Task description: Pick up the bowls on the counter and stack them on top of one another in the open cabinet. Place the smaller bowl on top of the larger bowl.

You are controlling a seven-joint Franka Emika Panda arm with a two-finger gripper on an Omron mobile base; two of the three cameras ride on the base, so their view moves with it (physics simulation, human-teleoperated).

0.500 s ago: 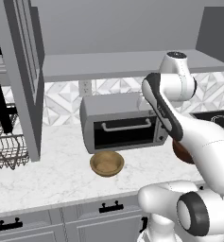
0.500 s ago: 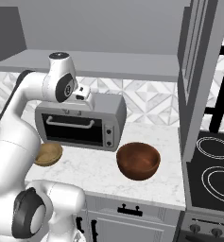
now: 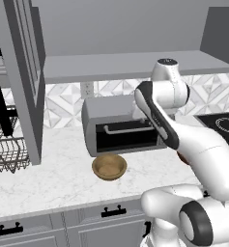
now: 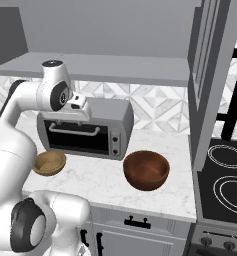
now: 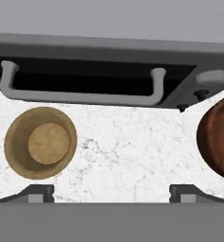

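Item one, the larger bowl (image 4: 146, 170): dark reddish-brown, thick-rimmed, sitting upright on the counter (image 4: 100, 177) in front of the toaster oven's (image 4: 85, 127) right end.

Item two, the smaller bowl (image 3: 109, 166): light tan, shallow, resting upright on the same counter before the oven's left end, well apart from the first.

Item three, the open cabinet (image 3: 125, 65): we are seeing its long grey shelf running above the oven, with nothing visible on it.

Item four, the gripper (image 5: 111, 194): we are holding it above the bare marble between the bowls, fingers (image 5: 38, 193) spread wide and gripping nothing. In the hand view the larger bowl is lying off to the right of the fingertips, cut by the frame edge, the smaller off to the left. We judge a sideways shift toward the smaller bowl is needed first; being round, it is offering no preferred axis.
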